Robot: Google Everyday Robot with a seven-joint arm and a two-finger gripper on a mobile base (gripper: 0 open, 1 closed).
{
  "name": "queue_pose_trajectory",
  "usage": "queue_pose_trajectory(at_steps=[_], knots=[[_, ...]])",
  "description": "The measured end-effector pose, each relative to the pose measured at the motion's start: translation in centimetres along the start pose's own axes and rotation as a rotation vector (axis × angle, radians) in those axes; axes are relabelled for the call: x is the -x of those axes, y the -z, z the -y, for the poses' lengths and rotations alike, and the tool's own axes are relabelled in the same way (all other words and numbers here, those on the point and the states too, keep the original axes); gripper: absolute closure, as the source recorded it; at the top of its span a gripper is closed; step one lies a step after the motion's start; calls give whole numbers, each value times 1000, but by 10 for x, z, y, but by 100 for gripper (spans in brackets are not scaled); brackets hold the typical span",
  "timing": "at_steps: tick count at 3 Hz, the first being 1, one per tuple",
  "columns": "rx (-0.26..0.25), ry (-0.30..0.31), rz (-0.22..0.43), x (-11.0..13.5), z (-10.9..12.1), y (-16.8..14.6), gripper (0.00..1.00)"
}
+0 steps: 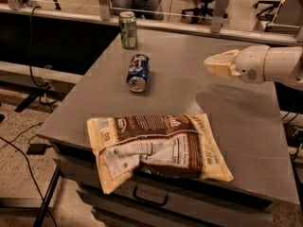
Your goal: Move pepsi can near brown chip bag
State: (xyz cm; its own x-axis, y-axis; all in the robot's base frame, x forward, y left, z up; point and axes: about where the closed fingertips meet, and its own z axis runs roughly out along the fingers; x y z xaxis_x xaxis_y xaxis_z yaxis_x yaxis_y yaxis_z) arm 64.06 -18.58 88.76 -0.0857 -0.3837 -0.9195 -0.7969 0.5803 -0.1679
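Observation:
The pepsi can [138, 72], dark blue with a silver end, lies on its side on the grey table, left of centre, its end facing the front. The brown chip bag [156, 149], flat and crinkled with cream edges and a white label, lies at the table's front edge, a little in front of the can. My gripper [211, 62] hangs above the table at the right, on a white arm, well apart from the can and holding nothing.
A green-and-white soda can [128, 29] stands upright at the table's [246, 126] back left corner. A drawer handle [149, 198] sits below the front edge. Cables lie on the floor at the left. Office chairs stand behind the far rail.

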Motion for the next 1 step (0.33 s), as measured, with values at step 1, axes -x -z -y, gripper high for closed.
queue_pose_trajectory(at_steps=[1], knots=[[5, -7, 16, 2, -4, 18, 74]])
